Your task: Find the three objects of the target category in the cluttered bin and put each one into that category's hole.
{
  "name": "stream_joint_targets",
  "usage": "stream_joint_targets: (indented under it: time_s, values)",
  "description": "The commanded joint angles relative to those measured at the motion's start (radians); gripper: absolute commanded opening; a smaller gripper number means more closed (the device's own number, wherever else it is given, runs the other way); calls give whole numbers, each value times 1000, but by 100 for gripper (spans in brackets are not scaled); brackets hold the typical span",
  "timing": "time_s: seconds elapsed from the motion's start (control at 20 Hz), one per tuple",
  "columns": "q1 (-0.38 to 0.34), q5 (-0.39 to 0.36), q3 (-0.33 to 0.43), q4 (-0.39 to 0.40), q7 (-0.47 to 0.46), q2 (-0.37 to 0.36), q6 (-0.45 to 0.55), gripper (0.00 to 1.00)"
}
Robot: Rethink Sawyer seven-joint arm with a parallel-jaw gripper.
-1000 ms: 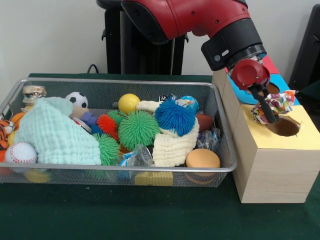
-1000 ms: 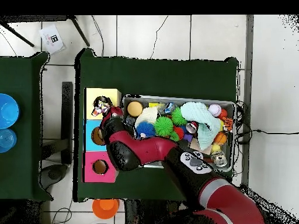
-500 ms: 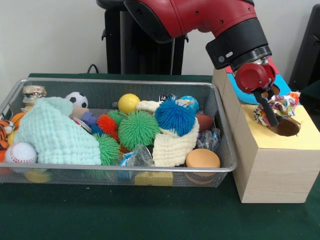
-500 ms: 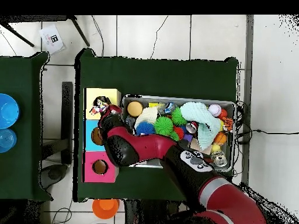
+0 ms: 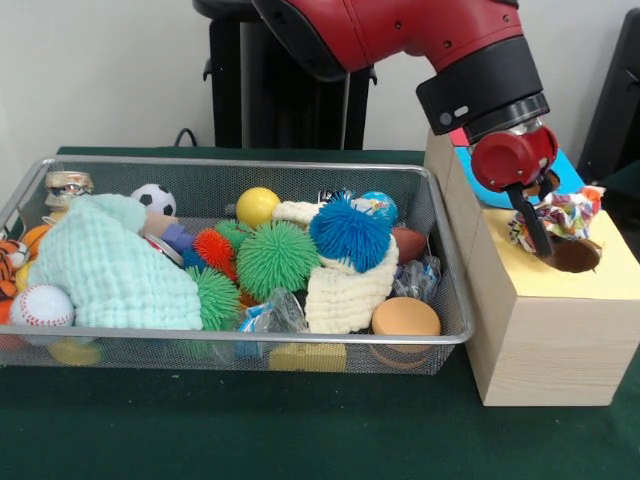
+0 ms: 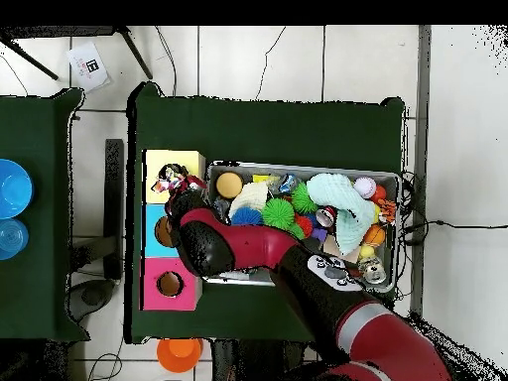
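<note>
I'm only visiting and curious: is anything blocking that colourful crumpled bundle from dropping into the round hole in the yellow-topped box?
Nothing visible does. The colourful crumpled bundle rests on the yellow-topped box, at the edge of the round hole, and the hole looks open and dark.

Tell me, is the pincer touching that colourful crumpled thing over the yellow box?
Touching. The front view shows the pincer with a dark finger lying right against the colourful bundle, which rests at the edge of the yellow box's hole, no gap between them.
</note>
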Motion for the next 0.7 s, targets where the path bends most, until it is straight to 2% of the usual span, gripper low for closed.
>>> stream_joint_targets:
  time_s: [0.05, 0.7]
  values:
    - [61, 86, -15, 25, 225, 27, 327, 100]
    - [195, 237, -142, 21, 242, -28, 416, 100]
